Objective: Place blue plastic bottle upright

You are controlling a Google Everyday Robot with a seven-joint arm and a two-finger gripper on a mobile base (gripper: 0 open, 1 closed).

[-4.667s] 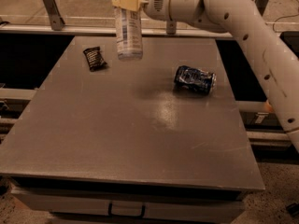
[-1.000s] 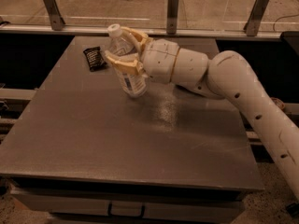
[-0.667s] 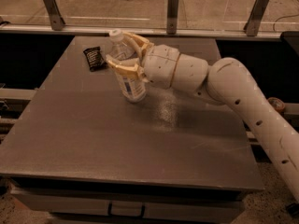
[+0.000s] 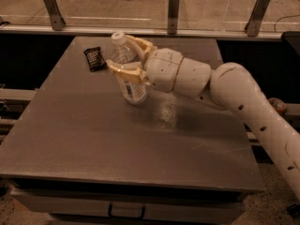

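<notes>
White robot arm point(image 4: 243, 102) reaching in from the right edge of a grey surface point(image 4: 93, 139). Pincer point(image 4: 127, 57) over the far half of the surface, left of its middle, 2 tan fingers point(image 4: 125, 72) opening on either side of the blue plastic bottle point(image 4: 133, 89). Bottle nearly upright, white cap tipped slightly toward the surface's far left corner, base down at the surface; contact there unclear. Small dark snack packet point(image 4: 93, 58) flat near the surface's far left corner.
</notes>
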